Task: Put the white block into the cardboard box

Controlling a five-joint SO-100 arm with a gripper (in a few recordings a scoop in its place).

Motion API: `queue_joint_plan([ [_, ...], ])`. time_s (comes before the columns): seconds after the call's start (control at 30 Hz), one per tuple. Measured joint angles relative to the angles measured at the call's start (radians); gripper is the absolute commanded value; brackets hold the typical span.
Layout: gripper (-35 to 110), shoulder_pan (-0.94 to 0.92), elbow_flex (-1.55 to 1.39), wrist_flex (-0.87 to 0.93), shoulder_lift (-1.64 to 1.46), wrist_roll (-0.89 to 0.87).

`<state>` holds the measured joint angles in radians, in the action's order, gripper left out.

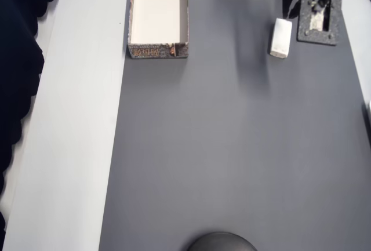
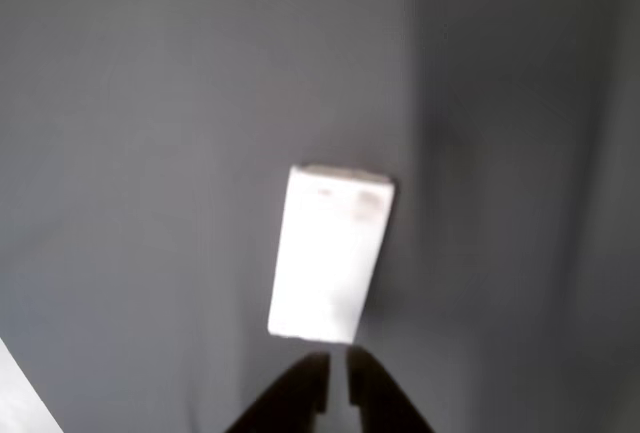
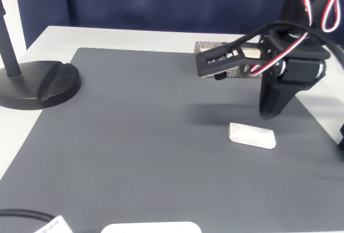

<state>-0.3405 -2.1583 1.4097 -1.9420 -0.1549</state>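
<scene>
The white block lies flat on the dark grey mat near the arm's base. In the wrist view the block sits just ahead of my gripper, whose dark fingertips are nearly together with nothing between them. From the fixed view my gripper points down just above and behind the block, not touching it. The cardboard box stands topless with a cream interior at the mat's far left corner in the overhead view. In the fixed view the box is partly hidden behind the arm.
A black round stand base with a pole sits on the left of the fixed view. A bare white table strip runs along the mat's left side. A dark rounded object pokes in at the overhead's bottom edge.
</scene>
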Motion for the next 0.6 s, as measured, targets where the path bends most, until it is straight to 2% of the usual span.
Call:
queue_joint_plan([
  [0.6,-2,-0.028,0.000,0.000,0.000,0.118],
])
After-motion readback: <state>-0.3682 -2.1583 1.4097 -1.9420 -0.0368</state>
